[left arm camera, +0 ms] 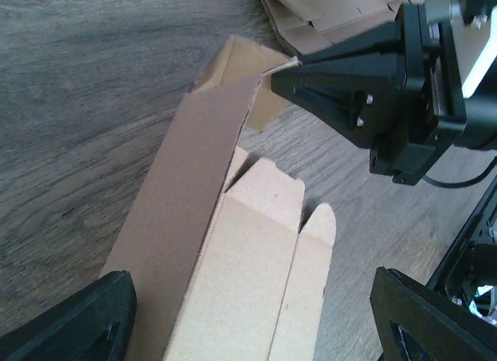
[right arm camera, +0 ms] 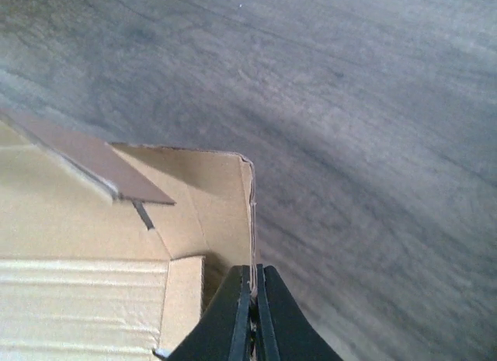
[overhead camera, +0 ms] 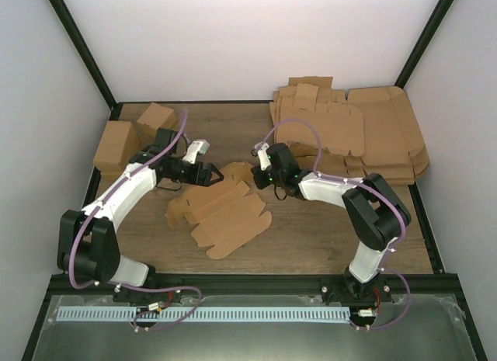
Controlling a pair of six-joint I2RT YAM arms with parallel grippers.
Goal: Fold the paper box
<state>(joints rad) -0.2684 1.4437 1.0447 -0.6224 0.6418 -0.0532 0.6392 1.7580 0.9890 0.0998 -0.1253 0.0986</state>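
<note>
The paper box [overhead camera: 221, 213] is a flat brown die-cut piece lying mid-table, with one end flap raised near the grippers. My right gripper [overhead camera: 258, 175] is shut on the upright edge of that flap [right arm camera: 250, 213]; its fingertips [right arm camera: 251, 279] pinch the cardboard edge. My left gripper [overhead camera: 206, 175] is wide open over the box's far panel, with its fingers [left arm camera: 70, 322] on either side and not touching it. The left wrist view also shows the right gripper [left arm camera: 283, 75] holding the raised flap's corner.
A big heap of brown cardboard sheets [overhead camera: 349, 132] lies at the back right. Two cube-like brown cartons [overhead camera: 116, 144] stand at the back left, close behind my left arm. Black frame posts and white walls close in the table.
</note>
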